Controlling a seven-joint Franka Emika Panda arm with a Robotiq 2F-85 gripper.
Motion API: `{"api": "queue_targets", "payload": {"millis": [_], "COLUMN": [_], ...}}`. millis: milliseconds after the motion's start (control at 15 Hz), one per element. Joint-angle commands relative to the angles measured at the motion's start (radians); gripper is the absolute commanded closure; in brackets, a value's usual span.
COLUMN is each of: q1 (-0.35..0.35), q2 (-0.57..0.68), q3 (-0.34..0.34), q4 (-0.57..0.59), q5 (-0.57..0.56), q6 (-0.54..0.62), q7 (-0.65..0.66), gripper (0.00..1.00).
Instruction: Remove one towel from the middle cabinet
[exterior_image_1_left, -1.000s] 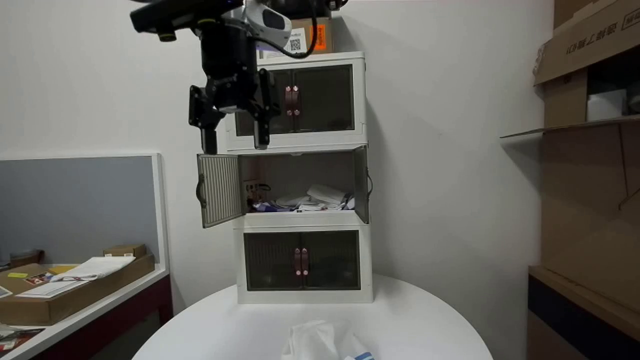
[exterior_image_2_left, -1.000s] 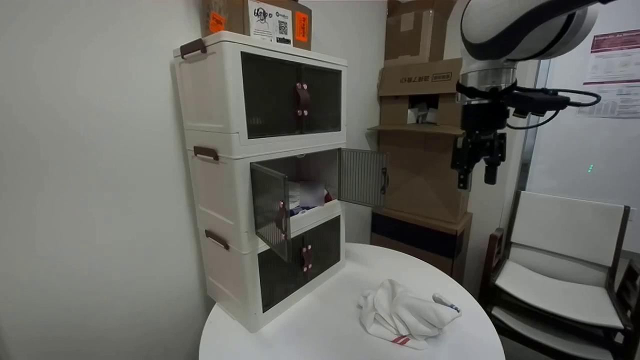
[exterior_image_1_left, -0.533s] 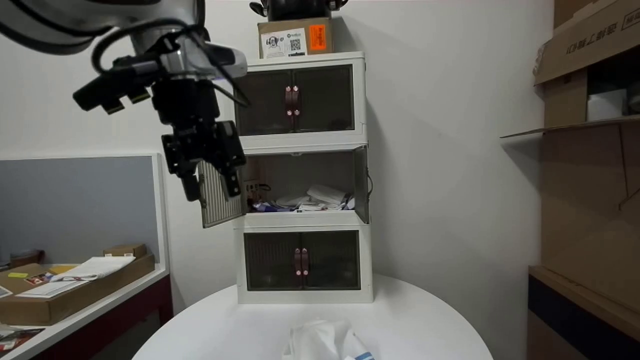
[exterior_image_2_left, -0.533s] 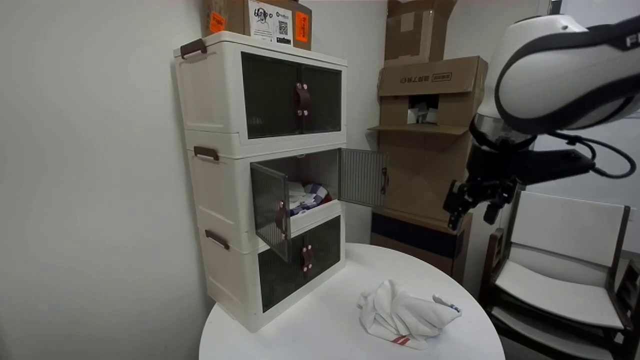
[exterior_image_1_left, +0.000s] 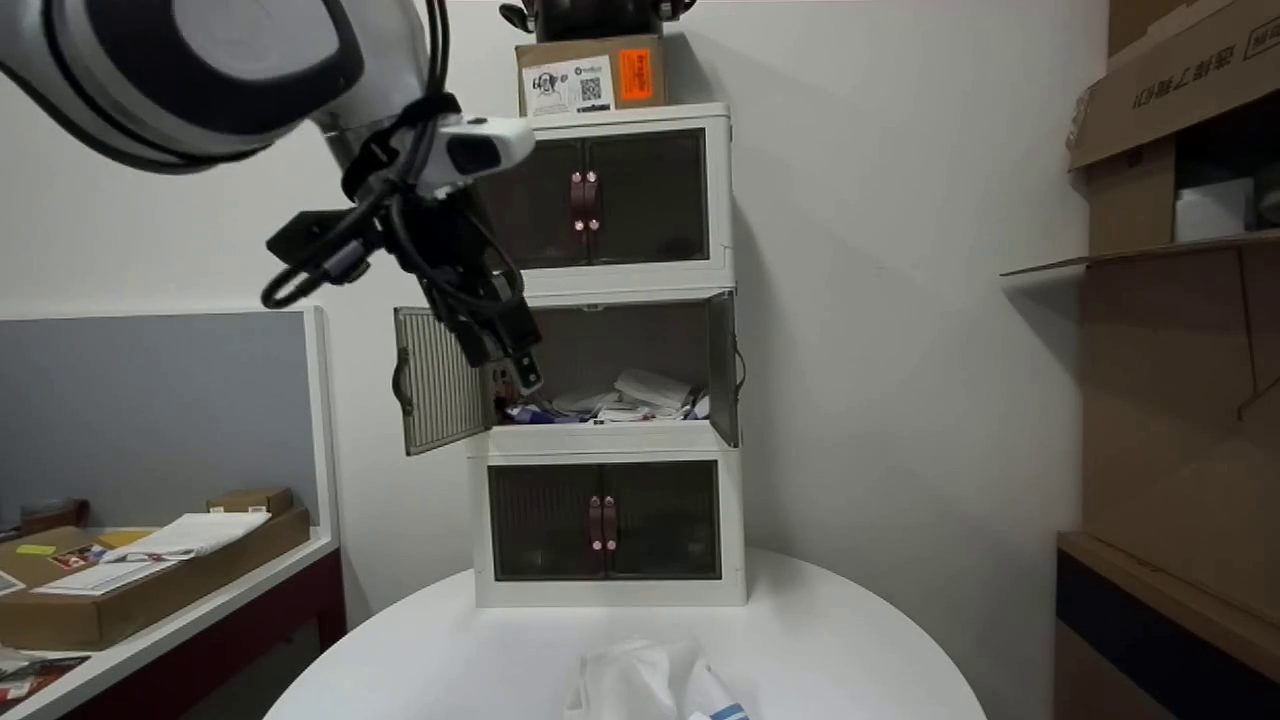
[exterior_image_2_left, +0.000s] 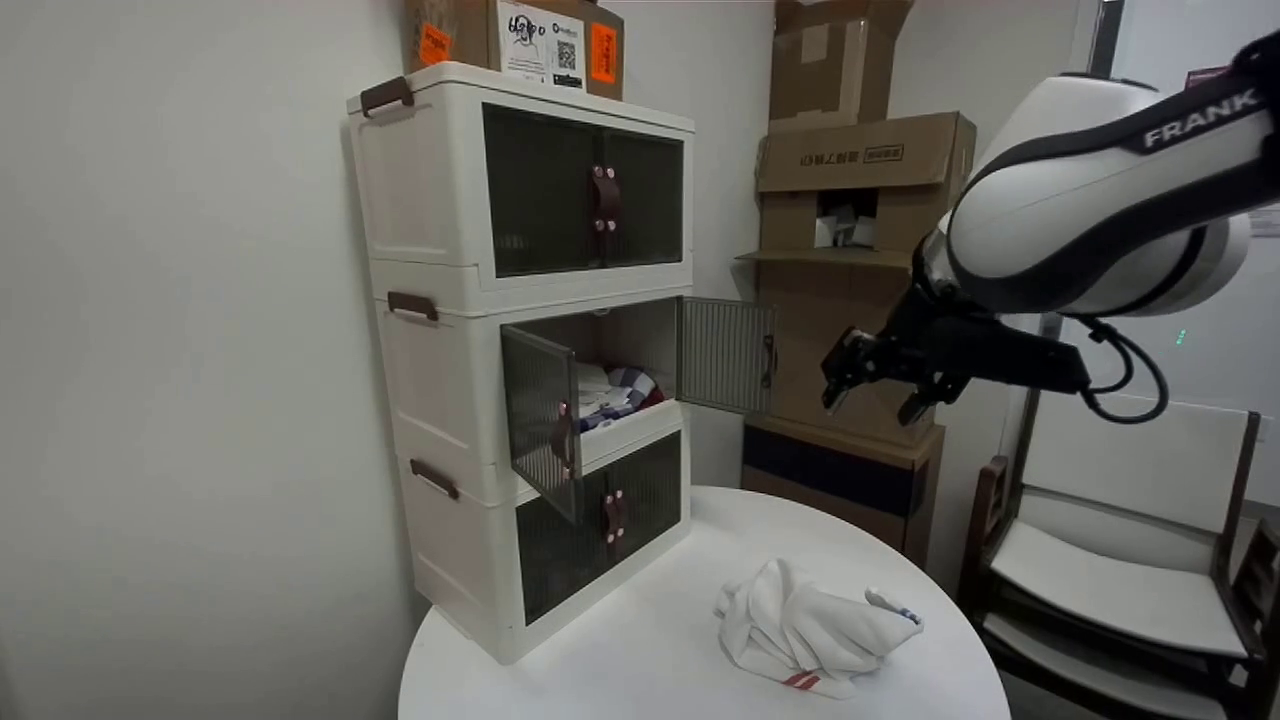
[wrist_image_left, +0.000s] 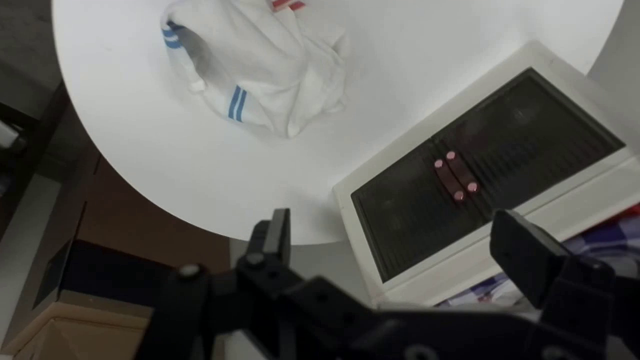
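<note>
In an exterior view, a gripper (exterior_image_2_left: 871, 405), jaws apart, hangs right of the boxy, ribbed-doored middle cabinet (exterior_image_2_left: 435, 385), a crumpled towel (exterior_image_2_left: 805, 622) on the round table (exterior_image_2_left: 625, 655).

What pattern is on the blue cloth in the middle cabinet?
Blue and white checks; the cloth shows best in an exterior view.

Black two-finger gripper (exterior_image_2_left: 871, 406): matt. Above the gripper: white arm shell (exterior_image_2_left: 1060, 220), smooth, semi-gloss. Lower than the gripper: round white table (exterior_image_2_left: 620, 640), smooth; crumpled white striped towel (exterior_image_2_left: 805, 620), matt cloth. Near the gripper: white box-shaped middle cabinet (exterior_image_2_left: 430, 385), smooth, plastic-looking; its dark translucent hinged doors (exterior_image_2_left: 722, 352), ribbed. Behind the gripper in an exterior view: brown cardboard box (exterior_image_2_left: 825, 320), matt.
</note>
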Motion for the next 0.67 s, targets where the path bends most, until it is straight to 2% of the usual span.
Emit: {"api": "queue_targets", "payload": {"millis": [0,133,467,600], "q1": [-0.011,-0.012,-0.014,-0.038], "q2": [0.046,0.1,0.072,0.092], "q3": [0.008,0.007,0.013,0.034], "q4": [0.001,0.01,0.015,0.016], "q5": [0.052,0.058,0.057,0.049], "q6": [0.064,0.087,0.076,0.095], "q7": [-0.012,-0.014,-0.013,0.021], "gripper": [0.0,0.0,0.0,0.0]}}
